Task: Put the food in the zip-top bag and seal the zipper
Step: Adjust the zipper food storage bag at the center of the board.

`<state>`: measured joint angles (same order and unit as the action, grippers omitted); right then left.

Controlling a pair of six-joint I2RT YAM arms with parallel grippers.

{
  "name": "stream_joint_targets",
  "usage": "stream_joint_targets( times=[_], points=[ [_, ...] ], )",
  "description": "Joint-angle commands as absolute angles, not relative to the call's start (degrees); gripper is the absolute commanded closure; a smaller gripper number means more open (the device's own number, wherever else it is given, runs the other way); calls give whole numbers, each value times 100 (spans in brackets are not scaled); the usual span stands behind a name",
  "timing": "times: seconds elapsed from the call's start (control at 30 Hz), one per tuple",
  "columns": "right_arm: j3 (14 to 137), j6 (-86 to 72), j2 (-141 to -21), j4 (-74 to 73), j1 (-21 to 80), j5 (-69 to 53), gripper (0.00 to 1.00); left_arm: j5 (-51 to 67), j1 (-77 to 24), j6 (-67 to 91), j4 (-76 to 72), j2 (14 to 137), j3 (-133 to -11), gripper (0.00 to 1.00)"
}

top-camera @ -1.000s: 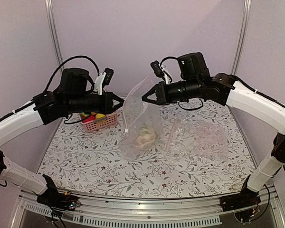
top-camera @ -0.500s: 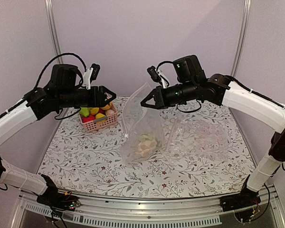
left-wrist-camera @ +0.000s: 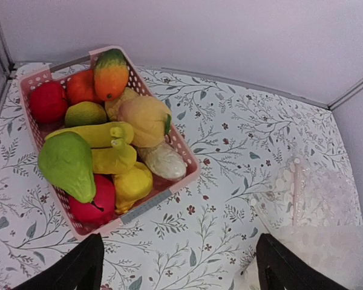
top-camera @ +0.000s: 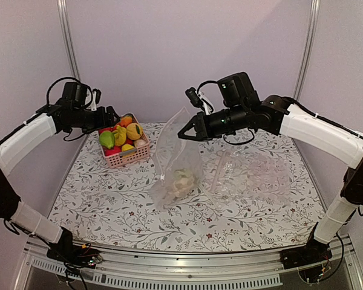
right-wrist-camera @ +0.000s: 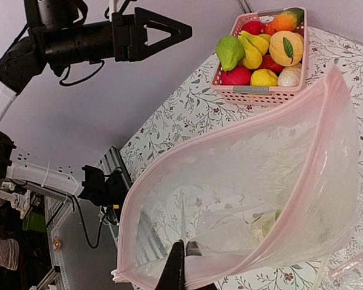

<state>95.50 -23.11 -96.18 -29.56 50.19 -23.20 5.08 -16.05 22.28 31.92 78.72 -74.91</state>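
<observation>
One whitish piece (top-camera: 181, 180) in zip-top bag (top-camera: 180, 151), right gripper (top-camera: 185, 134) pinching its rim; left gripper (left-wrist-camera: 180, 241) spread, empty, by far-left basket (top-camera: 132, 158) of food (top-camera: 120, 136); zipper (right-wrist-camera: 230, 128) unsealed.

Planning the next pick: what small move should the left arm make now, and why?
Probably lower the open left gripper onto the green pear, which lies on top in the pink basket. The right gripper holds the zip-top bag open by its rim.
</observation>
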Motion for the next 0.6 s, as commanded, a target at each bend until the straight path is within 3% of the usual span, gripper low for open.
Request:
stream_joint_targets(
  times=[0.0,0.57],
  points=[
    [9490,-2331,-9625,-2831,5039,-2375,100,578,-996,2406,2878,8292,-7309,13],
    [9369,-2303,-9602,-2762,5040,-2354,100,239,-134,2528,2569,9972,-7909,13]
  ],
)
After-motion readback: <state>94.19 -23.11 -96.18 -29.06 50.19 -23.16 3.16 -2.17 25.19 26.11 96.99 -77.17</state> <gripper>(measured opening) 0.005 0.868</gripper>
